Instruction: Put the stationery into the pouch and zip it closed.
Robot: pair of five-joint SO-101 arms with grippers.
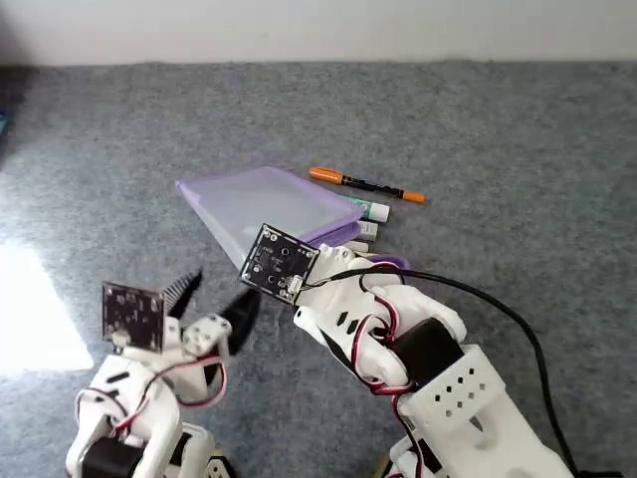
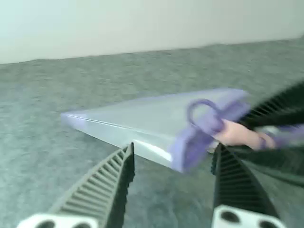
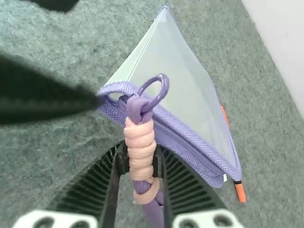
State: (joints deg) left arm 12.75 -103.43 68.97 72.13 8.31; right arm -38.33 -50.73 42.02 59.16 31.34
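On grey carpet [image 1: 518, 129] | pouch [image 1: 269, 204] w/ pen [image 1: 366, 185] beside | white wall [image 1: 318, 25] behind

Room to pass on the grey surface [image 1: 100, 149] left of and beyond the pouch [image 1: 264, 199]. Right edge is crowded: orange marker [image 1: 366, 185] and white stationery items [image 1: 373, 210] just beside it. Near corner is blocked by the right hand [image 3: 139, 152] clamped on the pull cord [image 3: 140, 128].
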